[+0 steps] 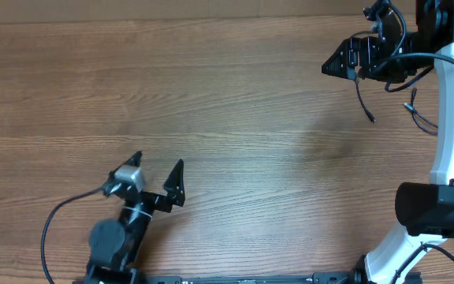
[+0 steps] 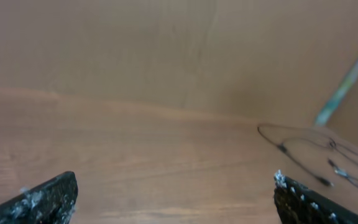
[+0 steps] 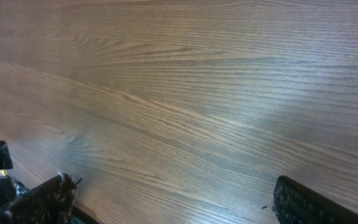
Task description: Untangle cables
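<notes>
- Left claw [image 1: 158,158] is up above the near left of the worktop [image 1: 211,95], fingers spread wide apart, nothing between them.
- Its wrist view confirms it: both dark fingertips [image 2: 42,199] sit at the bottom corners with bare wood grain between them.
- Over to the far right, and there are the cables [image 1: 364,102], thin black cords lying on the wood just beside the right arm's white link [image 1: 452,110].
- One cord runs from under the right arm's black head towards the near side and ends in a small plug. More loops and a plug lie just right of it, partly hidden by the white link.
- From the left wrist view the same cords show up at the far right as a thin loop with a couple of small plugs along it. It's blurred, so how many cords there are is not something I can call.
- Right claw [image 3: 171,184] is up at the far right, above the worktop and pointing left, its fingers held apart.
- Its own camera shows only wood between the two fingers, no cord in the gap.
- The top of the first cord seems to meet the right arm's head, though the overhead view is too dark there to be sure it touches.
- The left claw and the cables are well apart, with the width of the worktop between them.
</notes>
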`<action>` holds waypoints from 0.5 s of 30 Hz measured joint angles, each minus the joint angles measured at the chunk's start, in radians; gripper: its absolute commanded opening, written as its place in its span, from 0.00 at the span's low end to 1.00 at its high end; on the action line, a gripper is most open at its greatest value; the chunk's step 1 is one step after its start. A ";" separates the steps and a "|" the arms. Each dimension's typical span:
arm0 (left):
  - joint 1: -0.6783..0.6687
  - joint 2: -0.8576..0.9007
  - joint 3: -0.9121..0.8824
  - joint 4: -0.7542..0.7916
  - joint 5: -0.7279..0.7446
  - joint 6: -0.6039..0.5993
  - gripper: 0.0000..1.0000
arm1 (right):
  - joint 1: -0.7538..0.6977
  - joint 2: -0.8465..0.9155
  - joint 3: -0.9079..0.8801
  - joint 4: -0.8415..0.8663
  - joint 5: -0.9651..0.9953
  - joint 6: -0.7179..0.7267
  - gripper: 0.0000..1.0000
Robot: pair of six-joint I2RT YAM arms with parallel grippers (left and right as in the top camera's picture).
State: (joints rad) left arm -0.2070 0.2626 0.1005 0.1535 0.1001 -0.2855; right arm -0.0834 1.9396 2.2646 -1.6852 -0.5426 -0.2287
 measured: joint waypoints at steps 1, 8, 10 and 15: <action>0.006 -0.022 -0.022 0.031 -0.004 0.000 1.00 | 0.000 0.000 0.000 0.001 0.000 0.000 1.00; 0.013 -0.151 -0.091 0.082 -0.039 0.000 1.00 | 0.000 0.000 0.000 0.001 0.000 0.000 1.00; 0.021 -0.186 -0.091 0.068 -0.050 0.000 1.00 | 0.000 0.000 0.000 0.000 0.000 0.000 1.00; 0.077 -0.247 -0.091 -0.015 -0.071 0.000 0.99 | 0.000 0.000 0.000 0.000 0.000 0.000 1.00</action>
State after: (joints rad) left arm -0.1295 0.0158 0.0097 0.1387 0.0288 -0.2859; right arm -0.0834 1.9396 2.2646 -1.6852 -0.5426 -0.2291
